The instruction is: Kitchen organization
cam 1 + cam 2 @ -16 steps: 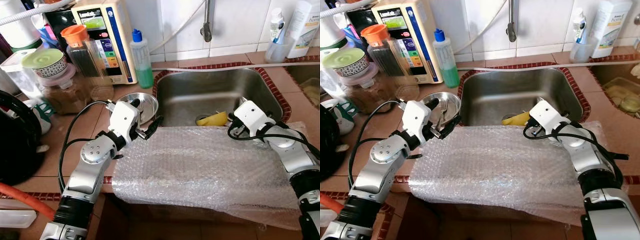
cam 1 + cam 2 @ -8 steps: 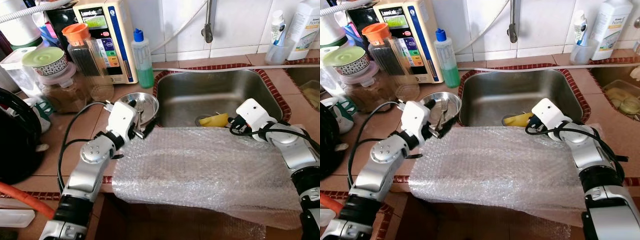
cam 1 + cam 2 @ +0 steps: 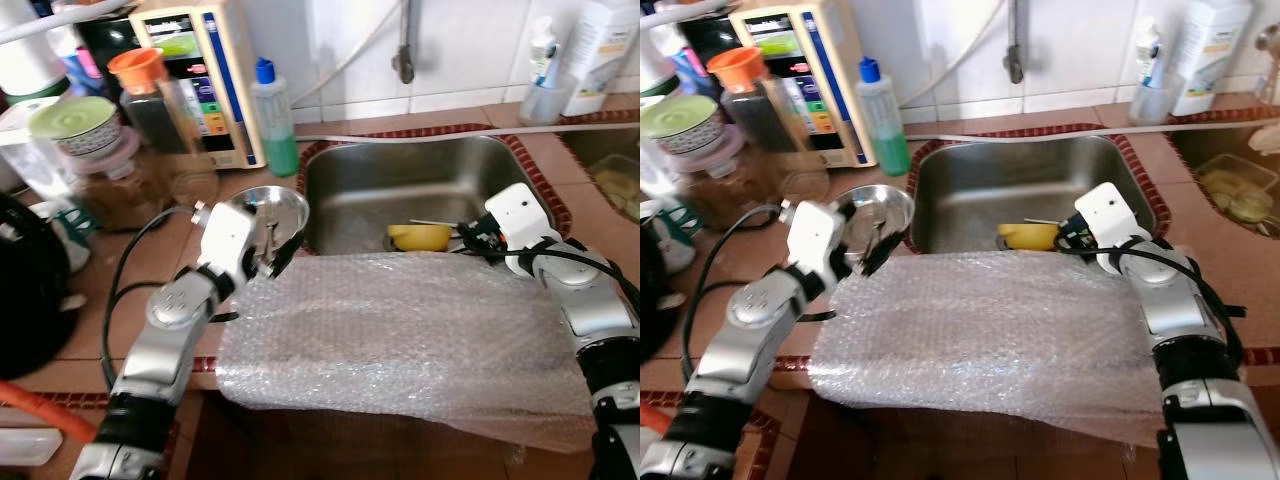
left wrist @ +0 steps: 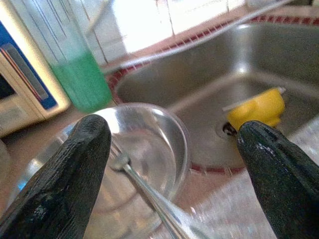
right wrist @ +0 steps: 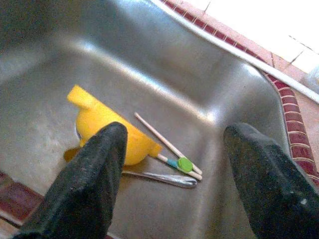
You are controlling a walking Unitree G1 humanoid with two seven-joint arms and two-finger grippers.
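Yellow cup (image 5: 107,127) in sink (image 3: 370,180), below spread right gripper (image 5: 174,169)

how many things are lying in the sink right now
4 that I can see: a yellow cup near the drain, two thin sticks leaning against it, and a spoon beside them. The bubble wrap covers the near edge, so more may be hidden.

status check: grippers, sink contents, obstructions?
Left gripper open over steel bowl holding a fork. Right gripper open above yellow cup in sink. Bubble wrap covers sink's front edge.
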